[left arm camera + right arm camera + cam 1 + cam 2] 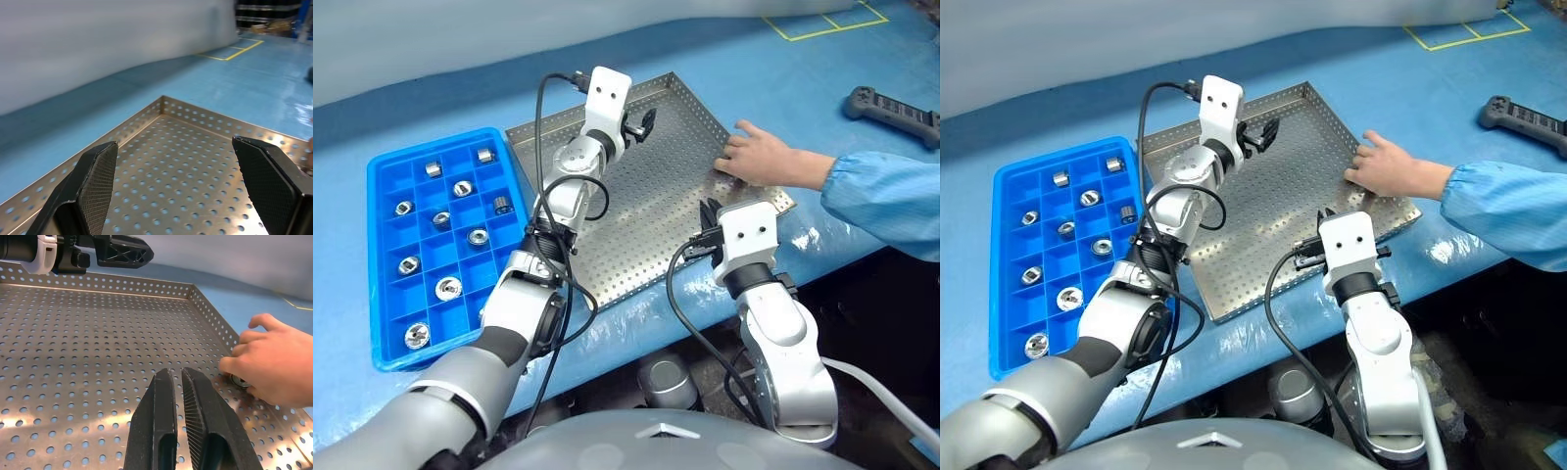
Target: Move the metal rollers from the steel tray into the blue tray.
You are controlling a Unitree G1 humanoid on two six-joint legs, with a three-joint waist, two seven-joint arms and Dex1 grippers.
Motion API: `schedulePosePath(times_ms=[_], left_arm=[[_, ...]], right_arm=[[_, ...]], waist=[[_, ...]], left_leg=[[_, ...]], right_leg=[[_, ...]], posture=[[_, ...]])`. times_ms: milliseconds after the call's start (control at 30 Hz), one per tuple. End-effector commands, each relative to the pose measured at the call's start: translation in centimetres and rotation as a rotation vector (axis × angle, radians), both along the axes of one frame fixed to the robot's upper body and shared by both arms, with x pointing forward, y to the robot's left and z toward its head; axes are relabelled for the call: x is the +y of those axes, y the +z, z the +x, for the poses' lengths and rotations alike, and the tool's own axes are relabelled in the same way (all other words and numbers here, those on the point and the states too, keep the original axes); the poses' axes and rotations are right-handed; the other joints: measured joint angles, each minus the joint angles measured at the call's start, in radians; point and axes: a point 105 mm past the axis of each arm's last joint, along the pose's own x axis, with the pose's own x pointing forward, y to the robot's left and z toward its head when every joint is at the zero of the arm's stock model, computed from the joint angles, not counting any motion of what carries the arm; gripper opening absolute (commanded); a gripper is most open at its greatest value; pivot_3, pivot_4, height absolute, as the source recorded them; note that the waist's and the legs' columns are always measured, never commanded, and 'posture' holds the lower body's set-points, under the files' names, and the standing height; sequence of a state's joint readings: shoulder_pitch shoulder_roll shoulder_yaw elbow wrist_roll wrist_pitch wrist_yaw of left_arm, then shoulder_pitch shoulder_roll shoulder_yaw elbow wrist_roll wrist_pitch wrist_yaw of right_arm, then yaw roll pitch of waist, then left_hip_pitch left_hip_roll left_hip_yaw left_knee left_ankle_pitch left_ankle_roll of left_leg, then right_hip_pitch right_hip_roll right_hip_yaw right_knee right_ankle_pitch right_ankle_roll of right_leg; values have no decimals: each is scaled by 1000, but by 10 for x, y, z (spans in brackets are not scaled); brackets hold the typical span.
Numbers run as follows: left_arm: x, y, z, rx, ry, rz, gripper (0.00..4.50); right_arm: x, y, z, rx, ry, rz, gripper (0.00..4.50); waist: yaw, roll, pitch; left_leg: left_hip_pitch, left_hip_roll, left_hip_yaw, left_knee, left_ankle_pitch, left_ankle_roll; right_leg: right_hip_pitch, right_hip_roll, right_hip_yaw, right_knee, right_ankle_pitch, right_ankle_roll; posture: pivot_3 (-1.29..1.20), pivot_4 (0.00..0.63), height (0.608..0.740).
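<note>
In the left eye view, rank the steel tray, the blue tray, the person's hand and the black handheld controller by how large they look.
1. steel tray
2. blue tray
3. person's hand and black handheld controller: they look about alike, and the controller lies farther from the camera, so no ranking between them.

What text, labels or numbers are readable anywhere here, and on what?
None readable.
Steel tray: perforated metal, no markings.
Blue tray: plain plastic, no label.
Rollers: too small to show any engraving.
Black controller on the table: no legible print.
Floor: yellow tape lines, no lettering.
Person's sleeve: no print seen.
</note>
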State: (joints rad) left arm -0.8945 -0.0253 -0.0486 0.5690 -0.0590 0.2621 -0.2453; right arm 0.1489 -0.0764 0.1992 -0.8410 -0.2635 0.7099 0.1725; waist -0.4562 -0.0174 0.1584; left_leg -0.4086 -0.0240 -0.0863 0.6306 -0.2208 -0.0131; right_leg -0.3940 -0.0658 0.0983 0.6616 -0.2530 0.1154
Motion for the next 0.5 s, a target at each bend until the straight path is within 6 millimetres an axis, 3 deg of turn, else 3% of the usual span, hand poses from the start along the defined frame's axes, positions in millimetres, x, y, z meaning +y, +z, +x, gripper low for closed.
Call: schedulePosePath(times_ms=[33, 367, 500], left_arm=[[-6, 17, -5, -61, -52, 1, 4079], [9, 17, -16, -76, -134, 40, 4079], [24, 11, -32, -35, -271, 116, 4079]], right_arm=[[-1, 13, -4, -54, -2, 10, 374], [2, 13, 0, -57, 9, 14, 374], [5, 11, 1, -51, 19, 24, 374]], waist=[[-10, 0, 0], [-19, 3, -2], [-18, 4, -2]], left_leg=[[0, 0, 0, 0, 0, 0], [1, 0, -1, 1, 1, 1], [1, 0, -1, 1, 1, 1]], right_leg=[[1, 0, 0, 0, 0, 0], [2, 0, 0, 1, 0, 0], [2, 0, 0, 1, 0, 0]], posture=[[-459, 150, 740], [-433, 150, 740], [-421, 150, 740]])
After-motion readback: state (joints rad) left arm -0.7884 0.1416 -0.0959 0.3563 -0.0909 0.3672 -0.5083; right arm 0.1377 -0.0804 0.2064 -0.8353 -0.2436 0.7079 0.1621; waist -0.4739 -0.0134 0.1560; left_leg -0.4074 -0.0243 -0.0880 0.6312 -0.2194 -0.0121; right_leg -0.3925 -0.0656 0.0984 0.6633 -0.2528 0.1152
